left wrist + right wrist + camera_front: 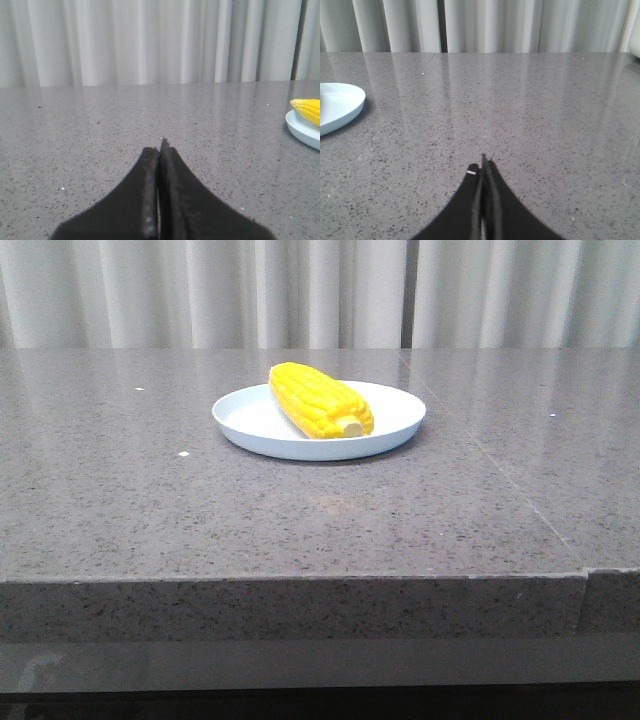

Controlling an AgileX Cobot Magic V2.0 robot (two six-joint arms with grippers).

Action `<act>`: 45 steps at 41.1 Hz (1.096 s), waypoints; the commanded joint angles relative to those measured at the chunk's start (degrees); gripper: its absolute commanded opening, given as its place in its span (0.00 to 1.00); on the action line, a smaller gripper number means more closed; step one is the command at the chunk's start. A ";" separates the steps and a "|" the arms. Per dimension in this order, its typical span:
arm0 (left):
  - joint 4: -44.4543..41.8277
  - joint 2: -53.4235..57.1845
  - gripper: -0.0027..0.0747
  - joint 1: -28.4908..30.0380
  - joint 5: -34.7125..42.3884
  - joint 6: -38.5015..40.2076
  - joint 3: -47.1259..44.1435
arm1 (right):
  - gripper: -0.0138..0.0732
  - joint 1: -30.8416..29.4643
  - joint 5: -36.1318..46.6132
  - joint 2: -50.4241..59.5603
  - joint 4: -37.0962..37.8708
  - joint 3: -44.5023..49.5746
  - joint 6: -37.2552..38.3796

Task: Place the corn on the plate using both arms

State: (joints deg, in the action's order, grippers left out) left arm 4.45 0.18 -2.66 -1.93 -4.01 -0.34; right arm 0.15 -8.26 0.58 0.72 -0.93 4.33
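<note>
The yellow corn (318, 399) lies across the pale blue plate (392, 417) in the middle of the grey table, its cream stub end towards the front. Neither arm shows in the front view. In the left wrist view my left gripper (160, 148) is shut and empty, well above bare table, with the corn's tip (307, 108) and the plate's rim (301, 131) at that view's edge. In the right wrist view my right gripper (483, 166) is shut and empty over bare table, and part of the plate (337, 106) shows far to one side.
The grey speckled table (150, 500) has a front edge near the robot and a seam running down its right part (500, 475). Pale curtains (300, 290) hang behind it. A white object (635, 45) shows at the right wrist view's far edge.
</note>
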 commanded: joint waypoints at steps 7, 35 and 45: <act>0.05 1.11 0.01 0.08 5.12 0.63 -0.10 | 0.08 -0.32 10.86 0.73 0.88 1.53 0.03; 0.05 1.11 0.01 0.08 5.12 0.63 -0.10 | 0.08 0.19 11.07 0.79 -4.76 1.53 -5.19; 0.05 1.11 0.01 0.08 5.12 0.63 -0.10 | 0.08 0.13 11.07 0.74 -4.76 1.53 -5.19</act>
State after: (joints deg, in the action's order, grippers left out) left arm 4.45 0.18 -2.66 -1.93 -4.01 -0.34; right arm 0.25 -2.00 0.58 -3.74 1.55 0.00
